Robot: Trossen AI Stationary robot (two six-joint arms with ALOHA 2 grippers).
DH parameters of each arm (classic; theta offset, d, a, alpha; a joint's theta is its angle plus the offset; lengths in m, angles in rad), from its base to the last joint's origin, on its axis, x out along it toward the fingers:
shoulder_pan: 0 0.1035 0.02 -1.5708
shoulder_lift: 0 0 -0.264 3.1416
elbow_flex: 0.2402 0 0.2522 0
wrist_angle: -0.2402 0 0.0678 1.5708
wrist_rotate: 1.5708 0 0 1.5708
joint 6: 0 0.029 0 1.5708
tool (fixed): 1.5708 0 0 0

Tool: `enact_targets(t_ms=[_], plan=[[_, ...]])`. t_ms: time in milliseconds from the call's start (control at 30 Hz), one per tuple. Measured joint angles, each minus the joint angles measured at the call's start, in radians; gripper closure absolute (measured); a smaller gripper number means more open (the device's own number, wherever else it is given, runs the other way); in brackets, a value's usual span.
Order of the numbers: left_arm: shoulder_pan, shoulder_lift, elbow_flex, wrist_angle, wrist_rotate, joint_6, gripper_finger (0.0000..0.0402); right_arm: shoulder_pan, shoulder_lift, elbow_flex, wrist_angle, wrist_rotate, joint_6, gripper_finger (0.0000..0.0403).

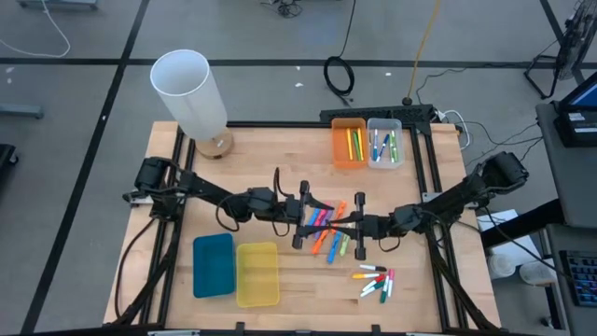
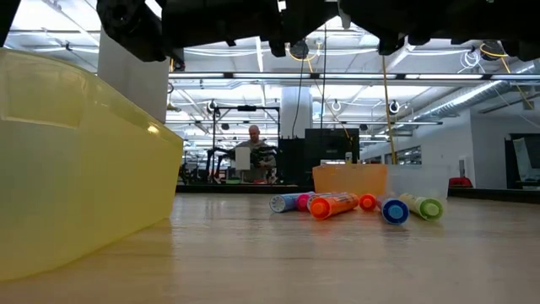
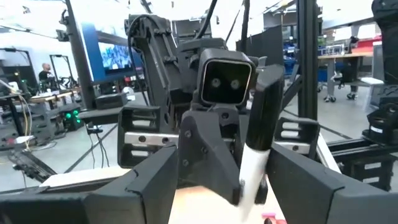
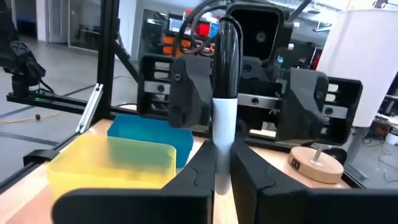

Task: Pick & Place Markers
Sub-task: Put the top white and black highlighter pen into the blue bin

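Two dark arms meet over the middle of the desk (image 1: 280,280). The right gripper (image 4: 222,165) is clamped on a black-capped white marker (image 4: 224,106) held upright, facing the left gripper (image 1: 300,217), whose fingers stand apart. Loose markers (image 1: 328,229) lie beneath them; a smaller cluster (image 1: 376,282) sits toward the front right corner.

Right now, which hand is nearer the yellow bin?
Left. The left hand is up and to the right of the yellow bin; the right hand sits farther right, past the marker pile.
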Motion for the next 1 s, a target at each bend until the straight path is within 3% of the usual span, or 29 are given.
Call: enact_targets(t_ms=[167, 333, 667, 833, 1000], plan=[[0.001, 0.000, 0.004, 0.002, 0.015, -0.010, 0.0173, -0.014, 0.000, 0.000, -0.022, -0.005, 0.044, 0.0389], [0.001, 0.000, 0.036, -0.034, 0.013, -0.021, 0.0212, -0.016, 0.000, 0.000, -0.020, -0.003, 0.046, 0.0389], [0.000, 0.000, 0.078, -0.140, 0.050, 0.021, 0.0364, -0.023, 0.000, 0.000, -0.023, -0.001, 0.037, 0.0388], [-0.004, 0.000, 0.078, -0.144, 0.071, 0.014, 0.0363, -0.022, -0.001, 0.001, -0.047, 0.021, 0.074, 0.0354], [-0.023, -0.092, 0.078, -0.297, -0.011, 0.014, 0.0363, -0.023, -0.002, -0.015, -0.056, 0.041, 0.172, 0.0305]])
